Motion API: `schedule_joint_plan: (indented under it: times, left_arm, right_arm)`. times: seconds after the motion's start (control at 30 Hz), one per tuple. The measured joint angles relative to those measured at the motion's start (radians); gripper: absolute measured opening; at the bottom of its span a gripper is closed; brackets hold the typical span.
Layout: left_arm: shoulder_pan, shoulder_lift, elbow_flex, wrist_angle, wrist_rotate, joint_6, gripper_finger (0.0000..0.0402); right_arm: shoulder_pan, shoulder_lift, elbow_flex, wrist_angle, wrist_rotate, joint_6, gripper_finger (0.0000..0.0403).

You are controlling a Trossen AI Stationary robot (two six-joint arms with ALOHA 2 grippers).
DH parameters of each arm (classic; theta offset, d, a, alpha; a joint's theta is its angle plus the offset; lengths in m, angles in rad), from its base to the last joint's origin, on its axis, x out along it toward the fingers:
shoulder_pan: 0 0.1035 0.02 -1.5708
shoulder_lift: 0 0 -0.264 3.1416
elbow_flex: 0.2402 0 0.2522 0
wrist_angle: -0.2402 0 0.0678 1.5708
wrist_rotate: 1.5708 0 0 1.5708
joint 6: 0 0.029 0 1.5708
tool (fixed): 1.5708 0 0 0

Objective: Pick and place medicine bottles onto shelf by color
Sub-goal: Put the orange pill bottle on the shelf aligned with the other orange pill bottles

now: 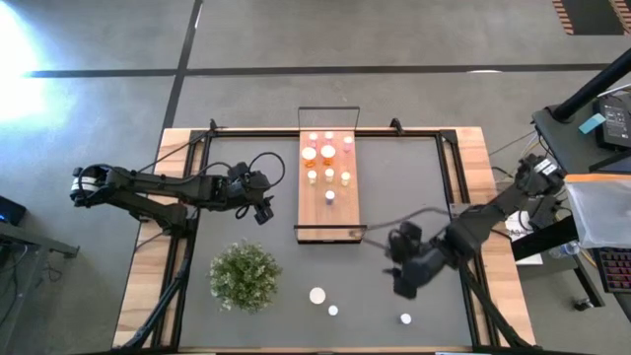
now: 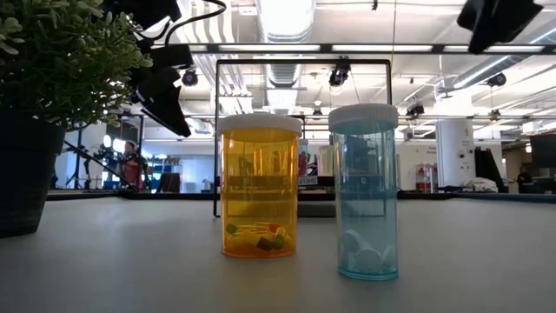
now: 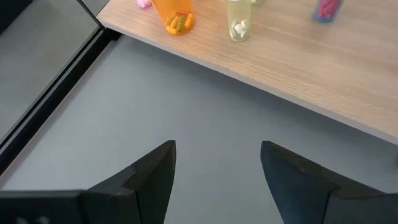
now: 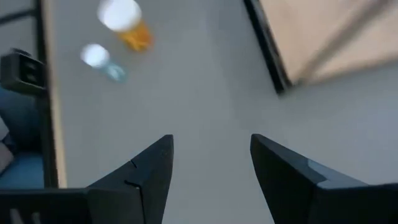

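Right end effector [image 1: 406, 284] hangs over the grey tabletop [image 1: 414, 177], between the shelf [image 1: 329, 212] and three loose bottles near the front edge; its fingers stand apart with nothing between them. Left end effector [image 1: 262, 209] waits just beside the shelf's left edge, also spread wide and empty.

Judged step: the right arm is going for a loose bottle. To do it well, centre over one cap, descend straight, and close on the body below the cap; the orange bottle [image 2: 259, 186] and blue bottle [image 2: 364, 191] stand close together, so approach from the outer side to avoid knocking the neighbour.

Contents: the orange bottle holds a few small coloured pieces at its base; the blue one holds white tablets. A third bottle [image 1: 405, 319] stands apart to the right; contents unreadable. The shelf already carries about ten capped bottles, pink and orange among them.
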Motion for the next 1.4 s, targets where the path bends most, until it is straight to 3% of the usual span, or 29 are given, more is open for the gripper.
schedule_joint_plan:
  times: [0.17,0.4,0.6,0.9,1.07,1.2,1.4]
  left_arm:
    - [0.000,0.000,0.000,0.000,0.000,-0.001,0.0219]
    - [0.000,0.000,0.000,-0.001,0.000,-0.019,0.0219]
    - [0.000,0.000,-0.001,0.000,0.006,-0.020,0.0219]
    - [0.000,0.000,-0.002,-0.003,0.054,-0.021,0.0219]
    - [0.000,-0.001,-0.004,-0.012,0.055,-0.018,0.0219]
    - [0.000,-0.001,-0.006,-0.064,0.055,-0.018,0.0219]
    - [0.000,-0.001,-0.007,-0.101,0.055,-0.019,0.0219]
  right_arm:
    - [0.056,0.059,-0.050,0.278,0.130,-0.152,0.0206]
    - [0.028,0.195,-0.066,0.666,0.146,-0.408,0.0206]
    - [-0.001,0.322,0.036,0.626,0.139,-0.463,0.0215]
    - [-0.061,0.477,0.207,0.522,0.136,-0.564,0.0273]
    - [-0.081,0.536,0.290,0.452,0.127,-0.564,0.0283]
    - [-0.087,0.584,0.338,0.453,0.037,-0.516,0.0283]
    - [-0.088,0.651,0.412,0.420,0.031,-0.471,0.0283]
